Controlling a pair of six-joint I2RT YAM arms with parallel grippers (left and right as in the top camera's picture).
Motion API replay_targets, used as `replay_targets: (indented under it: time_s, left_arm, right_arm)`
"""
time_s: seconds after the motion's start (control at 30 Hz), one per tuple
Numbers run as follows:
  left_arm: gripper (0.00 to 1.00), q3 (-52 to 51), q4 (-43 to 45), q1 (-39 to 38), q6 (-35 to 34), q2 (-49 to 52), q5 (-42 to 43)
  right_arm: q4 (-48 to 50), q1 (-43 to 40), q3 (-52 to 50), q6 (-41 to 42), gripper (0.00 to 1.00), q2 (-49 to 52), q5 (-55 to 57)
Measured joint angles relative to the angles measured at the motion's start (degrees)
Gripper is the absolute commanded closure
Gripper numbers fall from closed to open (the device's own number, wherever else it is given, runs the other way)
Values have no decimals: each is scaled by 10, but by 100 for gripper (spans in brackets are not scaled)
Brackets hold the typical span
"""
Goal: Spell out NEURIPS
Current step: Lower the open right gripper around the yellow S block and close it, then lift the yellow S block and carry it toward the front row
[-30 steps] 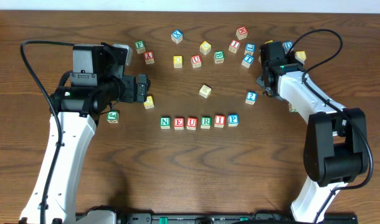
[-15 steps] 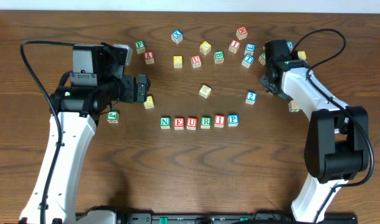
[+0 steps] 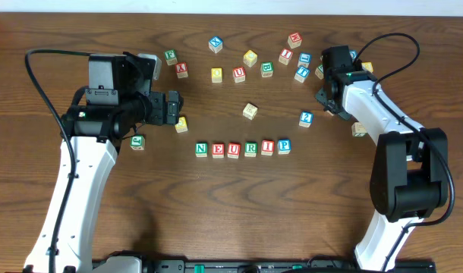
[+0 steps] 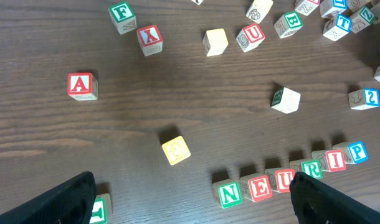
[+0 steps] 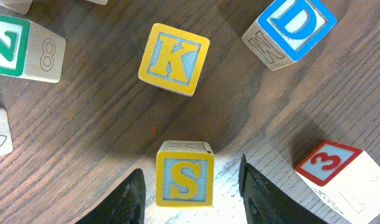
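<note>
The right gripper (image 5: 189, 186) stands with its fingers (image 5: 131, 199) spread, one on each side of the S cube (image 5: 184, 179). A thin strip of table (image 3: 216, 212) shows on both sides, so nothing is pinched. The cube sits flat with its yellow-framed yellow S facing up and its sides square to the fingers. Around it, all apart from it, lie a K cube (image 5: 174, 59), a D cube (image 5: 289, 31) and a cube with a red 3 (image 5: 330, 165). From overhead the arm covers this spot, near the right end of the table's far edge.

The left gripper (image 4: 191, 186) hangs wide open over the left half of the table, holding nothing.

The row of six cubes (image 3: 242, 149) reading N E U R I P lies mid-table, the cubes side by side. Its long axis runs left to right, roughly along the near edge, with the right end slightly farther from that edge. The N cube (image 3: 201, 149) is at the left end and the P cube (image 3: 284, 145) at the right. The letters face up, their tops toward the far edge. The S cube is well apart from the row, toward the far right corner.
</note>
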Motion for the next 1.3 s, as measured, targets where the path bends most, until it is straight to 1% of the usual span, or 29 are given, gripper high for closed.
replay_targets:
  time_s: [0.3,0.57,0.83,0.93,1.07,1.13,1.3]
  left_arm:
    - [2,0,0,0,0,0,0]
    - [2,0,0,0,0,0,0]
    - [2,0,0,0,0,0,0]
    - [2,0,0,0,0,0,0]
    - [2,0,0,0,0,0,0]
    - [2,0,0,0,0,0,0]
    - [2,0,0,0,0,0,0]
  right_arm:
    - [-1,-2,1,0,56,2,-15]
    - [-17,-10,16,-3,56,41,-33]
    - [-24,-12,34,-7,56,44,-38]
    - [-25,-12,36,-10,62,44,-38]
    - [-26,-12,36,-13,63,44,-38]
    - [-26,-12,36,-13,67,44,-38]
    - [-26,-12,36,-15,70,44,-38]
